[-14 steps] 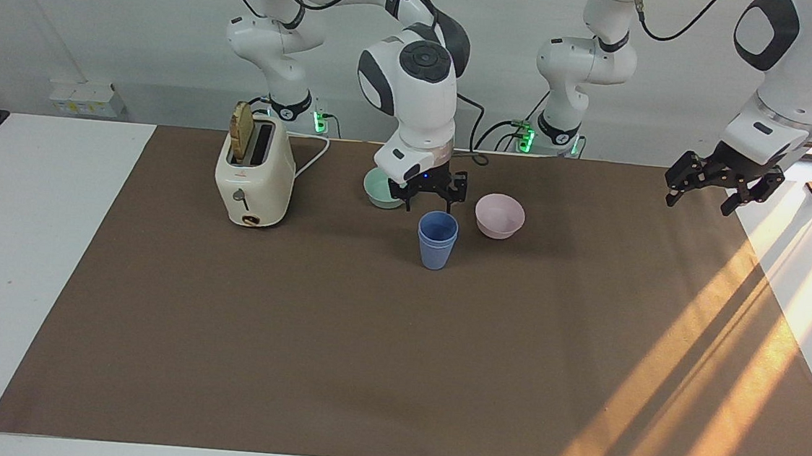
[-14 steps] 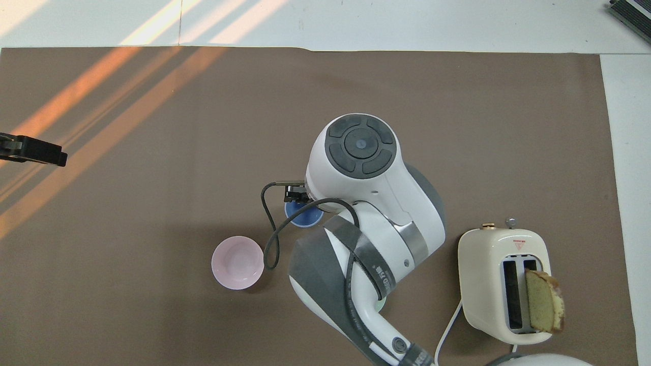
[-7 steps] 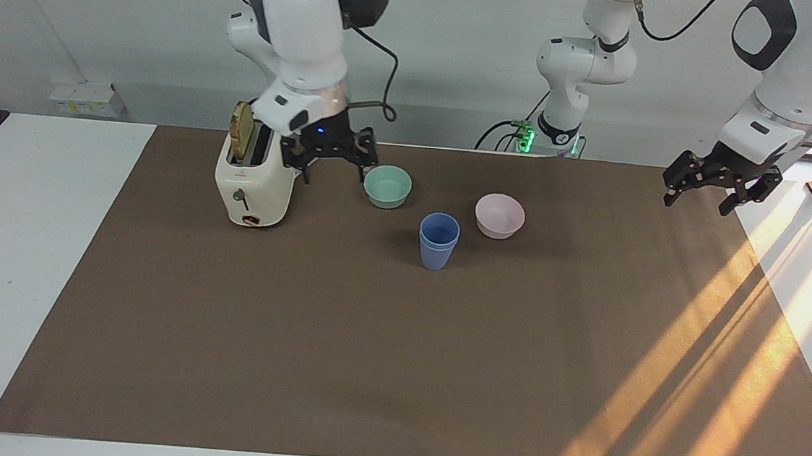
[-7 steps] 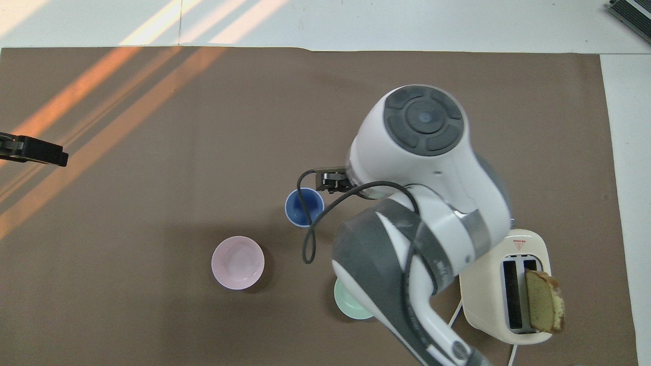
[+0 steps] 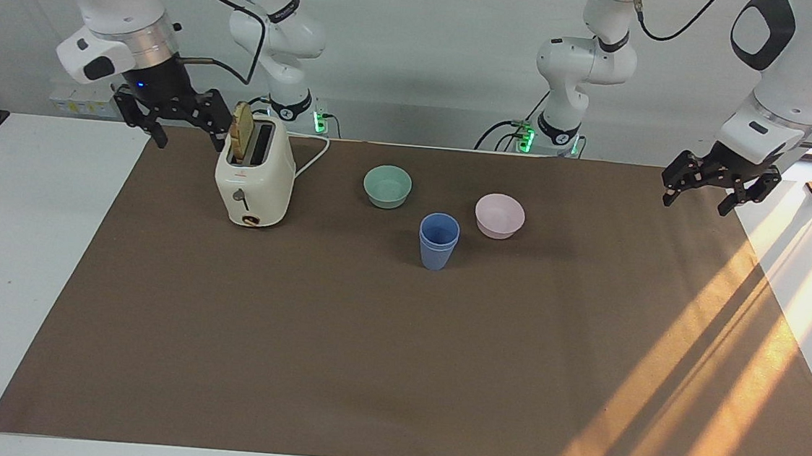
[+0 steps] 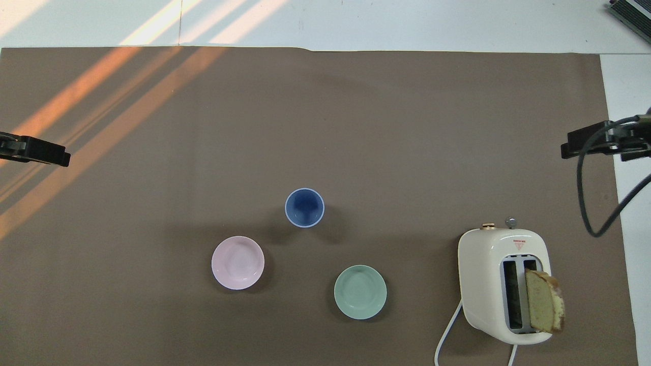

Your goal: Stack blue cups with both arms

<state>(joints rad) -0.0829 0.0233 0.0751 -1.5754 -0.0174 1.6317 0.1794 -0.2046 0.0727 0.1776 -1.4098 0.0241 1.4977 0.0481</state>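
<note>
Cups (image 5: pixel 438 240) nest, lower one mostly hidden.

Light: bright, even daylight.
Sun streaks: warm orange bands across the brown mat (image 5: pixel 728 369) at the left arm's end.
Shadows: soft.
Focus: sharp.

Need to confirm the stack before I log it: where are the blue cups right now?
The blue cups stand nested upright on the brown mat, farther from the robots than the mint bowl and pink bowl, roughly between them; no pincer is near.
</note>
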